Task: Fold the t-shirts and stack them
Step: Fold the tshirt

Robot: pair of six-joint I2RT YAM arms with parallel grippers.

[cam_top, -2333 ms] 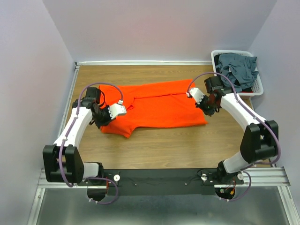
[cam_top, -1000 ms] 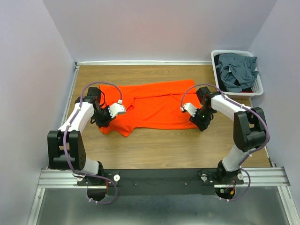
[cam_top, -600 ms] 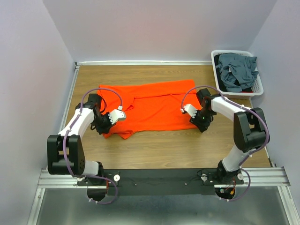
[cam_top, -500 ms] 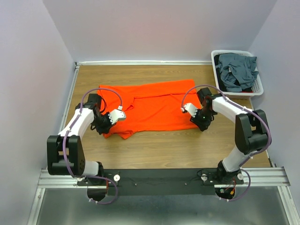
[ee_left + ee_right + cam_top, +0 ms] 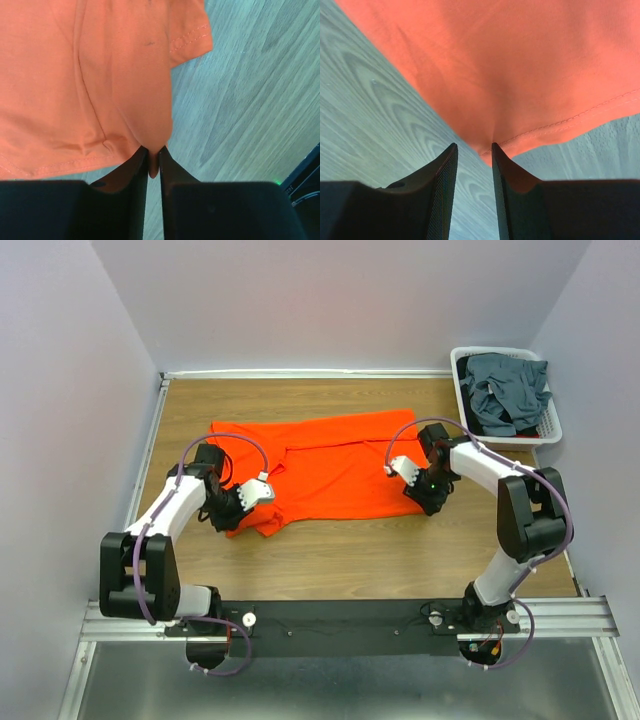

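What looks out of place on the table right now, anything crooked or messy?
The orange t-shirt lies askew on the table, its near left corner bunched into a rumpled fold at the left gripper. Dark shirts sit heaped loosely in the white basket.

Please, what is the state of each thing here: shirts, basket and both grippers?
Orange t-shirt: lying on the table, partly folded.
Grey t-shirts: crumpled in the basket.
Basket: upright, holding shirts.
Left gripper: slightly open, at the orange t-shirt's edge.
Right gripper: open, at the orange t-shirt's hem.
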